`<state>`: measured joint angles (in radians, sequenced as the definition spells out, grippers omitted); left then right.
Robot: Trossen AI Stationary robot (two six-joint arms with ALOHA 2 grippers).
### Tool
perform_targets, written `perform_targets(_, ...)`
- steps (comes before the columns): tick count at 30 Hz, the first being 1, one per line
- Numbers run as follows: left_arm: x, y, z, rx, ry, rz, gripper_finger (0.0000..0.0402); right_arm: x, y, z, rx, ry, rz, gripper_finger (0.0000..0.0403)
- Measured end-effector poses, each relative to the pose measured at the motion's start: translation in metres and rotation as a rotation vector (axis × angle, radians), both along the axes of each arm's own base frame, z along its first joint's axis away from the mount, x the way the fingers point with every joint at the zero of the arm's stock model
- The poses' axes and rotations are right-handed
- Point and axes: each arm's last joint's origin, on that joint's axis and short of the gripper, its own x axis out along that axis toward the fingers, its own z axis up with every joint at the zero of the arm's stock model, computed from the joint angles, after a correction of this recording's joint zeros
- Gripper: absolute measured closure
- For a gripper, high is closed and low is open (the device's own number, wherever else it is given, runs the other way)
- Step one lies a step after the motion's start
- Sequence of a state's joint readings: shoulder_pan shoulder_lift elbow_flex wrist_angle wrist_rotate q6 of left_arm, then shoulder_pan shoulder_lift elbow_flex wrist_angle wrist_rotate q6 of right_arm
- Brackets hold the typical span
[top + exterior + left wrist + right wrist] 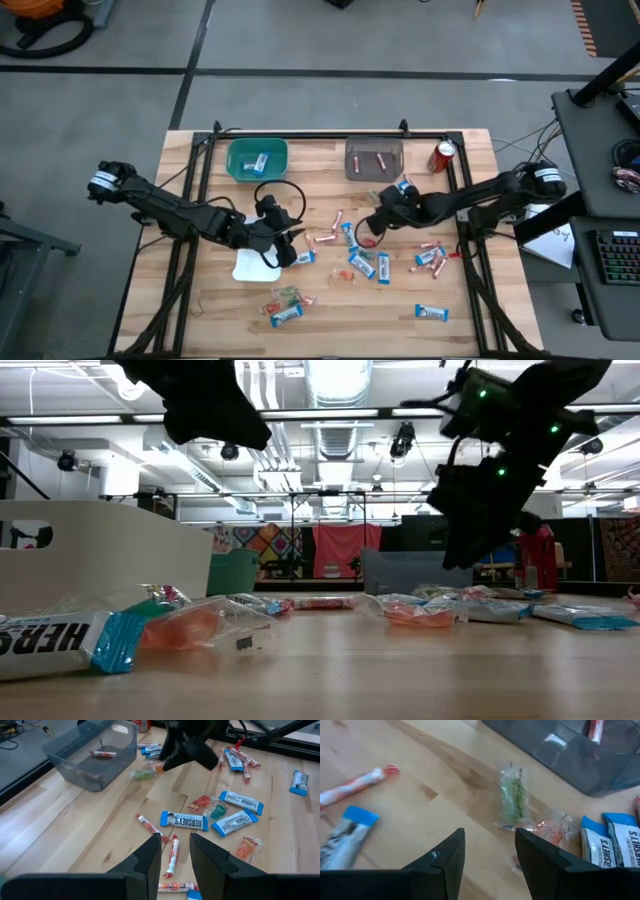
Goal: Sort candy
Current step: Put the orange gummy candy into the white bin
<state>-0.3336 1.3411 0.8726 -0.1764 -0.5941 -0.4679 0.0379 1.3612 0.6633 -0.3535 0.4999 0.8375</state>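
Candy lies scattered over the wooden table: blue-and-white mini bars [362,264], slim pink sticks [322,240] and tiny orange and green pieces [285,295]. My left gripper [287,247] hovers open above the table's middle. In the left wrist view, its fingers [175,851] stand on either side of a pink stick [172,856] lying flat below them. My right gripper [371,226] is open and hangs low near the grey bin. In its wrist view [489,847], a green wrapped piece [513,797] and an orange piece [552,830] lie just ahead of it.
A green bin [257,158] holding two blue bars and a grey bin [373,158] holding pink sticks stand at the far edge. A red soda can [444,155] is beside the grey bin. A white tray [252,266] lies under the left gripper. Black frame rails run along both table sides.
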Motion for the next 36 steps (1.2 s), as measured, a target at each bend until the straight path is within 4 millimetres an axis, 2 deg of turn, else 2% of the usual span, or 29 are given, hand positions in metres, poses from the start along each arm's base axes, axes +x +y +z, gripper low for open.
perform_targets(6,0.000,0.000,0.000,0.005,0.002,-0.002,0.0315,0.005,-0.004,-0.007,0.015,0.066,-0.029,0.0236)
perform_targets(12,0.000,0.000,0.000,0.011,0.005,-0.006,0.0315,-0.009,-0.005,-0.004,0.053,0.183,-0.182,0.0236)
perform_targets(18,0.000,0.001,0.000,0.020,0.004,-0.007,0.0315,-0.012,-0.005,-0.010,0.063,0.180,-0.242,0.0236)
perform_targets(25,0.000,0.001,0.001,0.030,0.002,-0.006,0.0315,-0.004,-0.008,-0.015,0.065,0.144,-0.242,0.0236)
perform_targets(31,0.000,0.001,0.001,0.030,0.002,-0.007,0.0315,-0.001,-0.009,-0.030,0.063,0.186,-0.257,0.0237)
perform_targets(36,0.000,0.001,0.001,0.034,-0.001,-0.010,0.0315,0.001,-0.009,-0.034,0.059,0.196,-0.258,0.0263)
